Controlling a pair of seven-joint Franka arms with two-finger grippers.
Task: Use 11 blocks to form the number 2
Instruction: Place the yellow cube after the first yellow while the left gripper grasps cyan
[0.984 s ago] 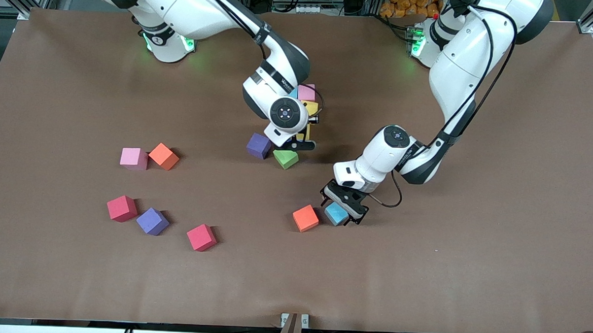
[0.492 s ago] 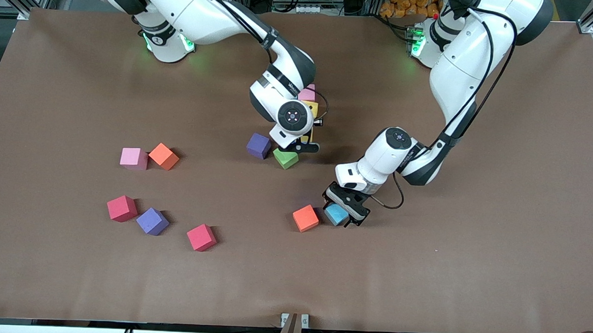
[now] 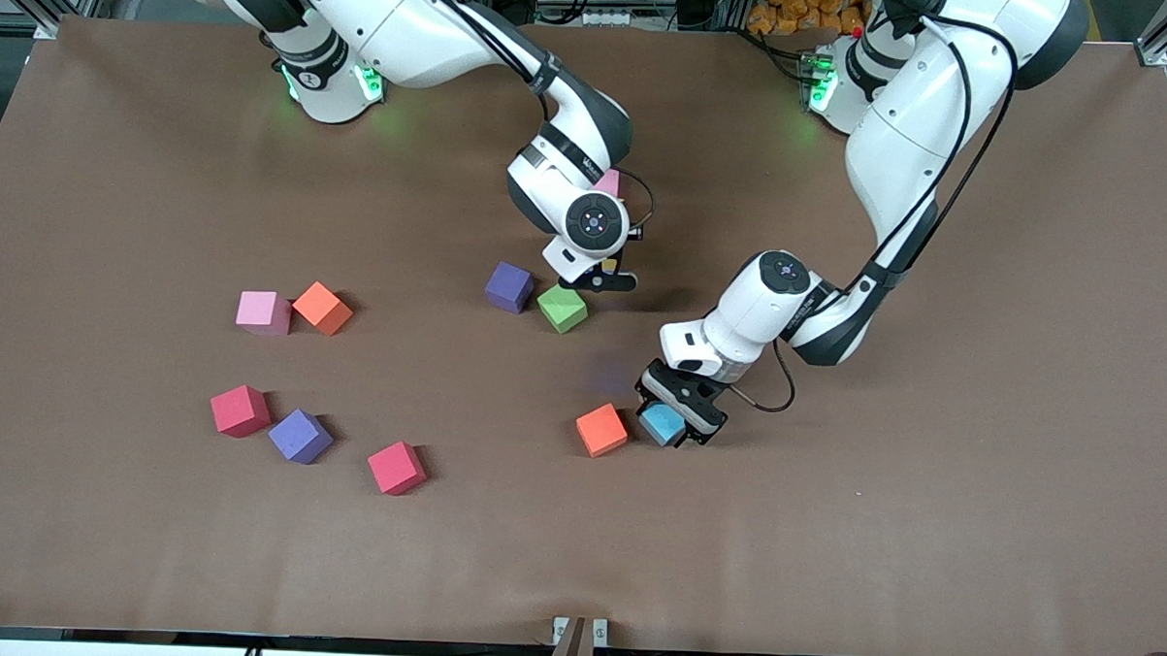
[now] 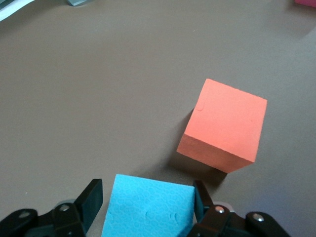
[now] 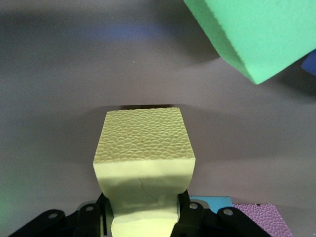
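front: left gripper (image 3: 675,419) down over blue block (image 3: 662,424), beside orange block (image 3: 601,430) on worktop (image 3: 928,476); right gripper (image 3: 607,272) above green block (image 3: 562,308) | left wrist: jaws straddling blue block, one finger (image 4: 91,202) apart from it | right wrist: jaws clamped on yellow block (image 5: 143,163)

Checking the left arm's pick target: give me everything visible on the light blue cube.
The light blue cube is matte foam with a faintly pebbled top and sharp edges. It sits flat on the brown table, toward the left arm's end, beside an orange cube but apart from it. The left gripper straddles it, jaws flanking two opposite sides; contact can't be confirmed.
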